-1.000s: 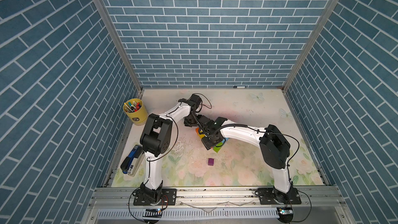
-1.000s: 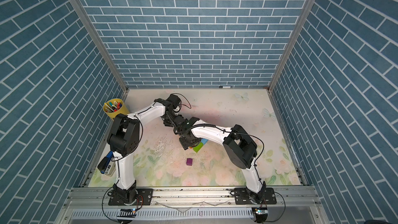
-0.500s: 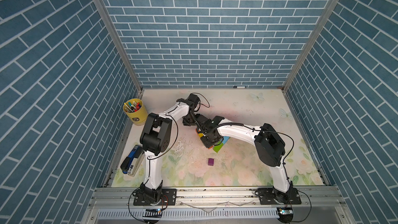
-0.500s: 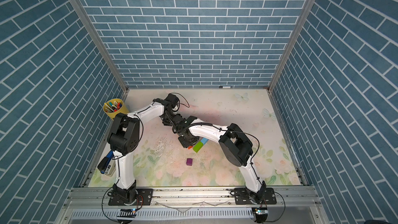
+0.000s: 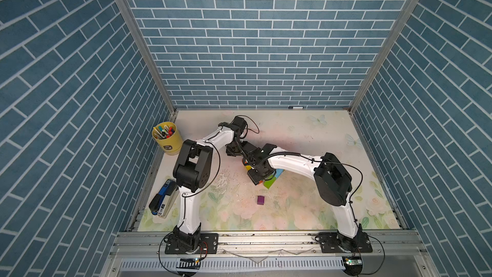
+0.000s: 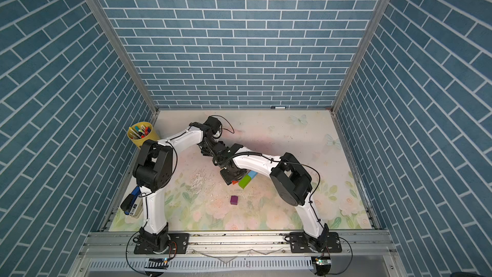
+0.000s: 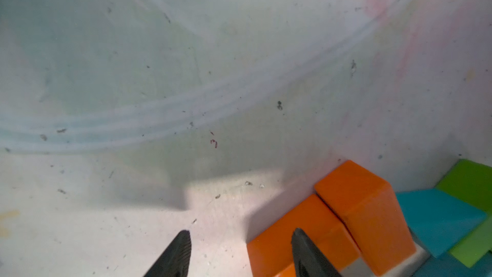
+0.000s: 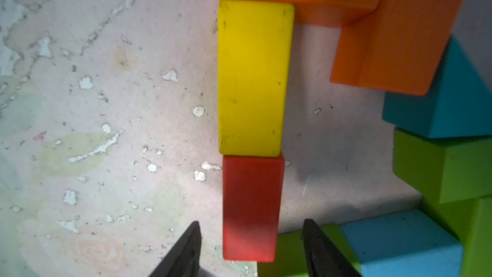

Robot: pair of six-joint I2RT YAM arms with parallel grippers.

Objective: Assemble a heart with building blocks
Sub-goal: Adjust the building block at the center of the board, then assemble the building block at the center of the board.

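In the right wrist view a red brick [image 8: 251,209] lies end to end with a yellow brick [image 8: 253,75], which meets two orange bricks [image 8: 399,35]. A teal triangle [image 8: 439,102], green bricks [image 8: 452,169] and a light-blue brick [image 8: 399,241] lie beside them. My right gripper [image 8: 250,231] is open and straddles the red brick's near end, with a gap on each side. My left gripper [image 7: 241,235] is open over the mat, one finger above an orange brick [image 7: 300,235]. The purple cube [image 5: 261,200] [image 6: 234,200] sits alone nearer the front in both top views. Both arms hide most of the heart there.
A yellow cup of marker pens [image 5: 167,139] stands at the back left. A blue-and-black stapler [image 5: 162,201] lies by the left wall. Brick-patterned walls close in three sides. The floral mat [image 5: 306,209] stretches to the front rail.
The right arm's elbow has shifted slightly to the left. Both gripper heads have stayed over the block cluster, and the purple cube has not moved.
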